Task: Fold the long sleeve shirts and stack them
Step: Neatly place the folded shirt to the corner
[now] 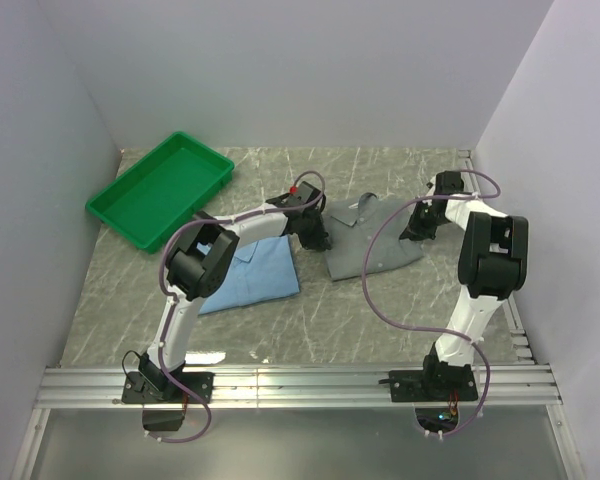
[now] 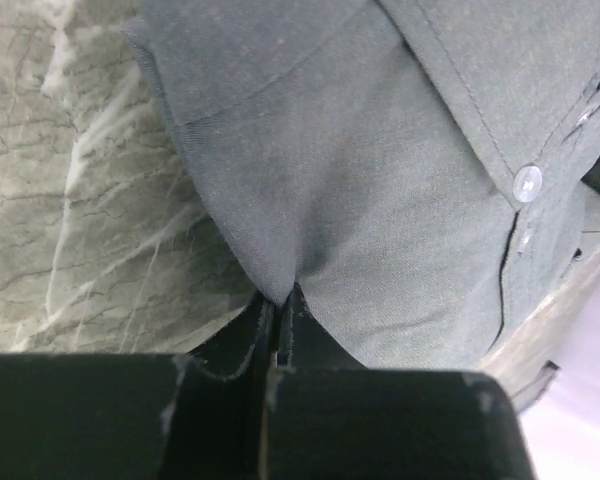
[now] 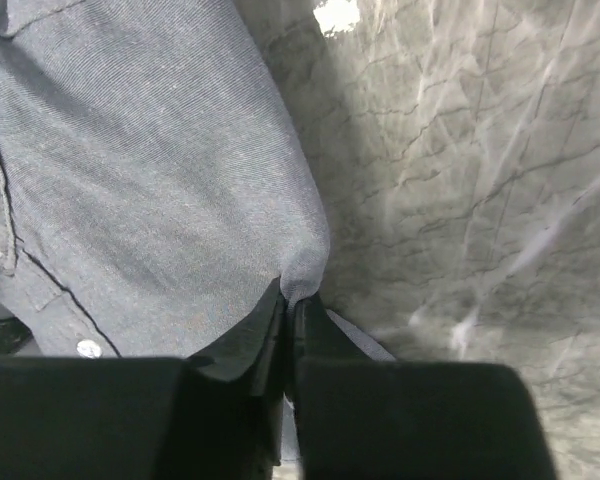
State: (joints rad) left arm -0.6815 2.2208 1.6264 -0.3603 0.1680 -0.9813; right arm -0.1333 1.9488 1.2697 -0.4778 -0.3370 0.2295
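Observation:
The grey shirt (image 1: 368, 245) lies folded on the marble table, right of centre, its collar toward the back. My left gripper (image 1: 317, 238) is shut on its left edge; in the left wrist view the grey shirt (image 2: 380, 170) is pinched into a fold between the fingertips of the left gripper (image 2: 280, 300). At the shirt's right edge my right gripper (image 1: 417, 230) is likewise shut, the grey shirt (image 3: 150, 180) bunching where the right gripper (image 3: 292, 298) clamps it. The light blue shirt (image 1: 258, 271) lies folded to the left of the grey one, partly under the left arm.
A green plastic tray (image 1: 162, 187) stands at the back left on the marble table (image 1: 310, 320). White walls close in the sides and back. A metal rail (image 1: 300, 385) runs along the near edge by the arm bases.

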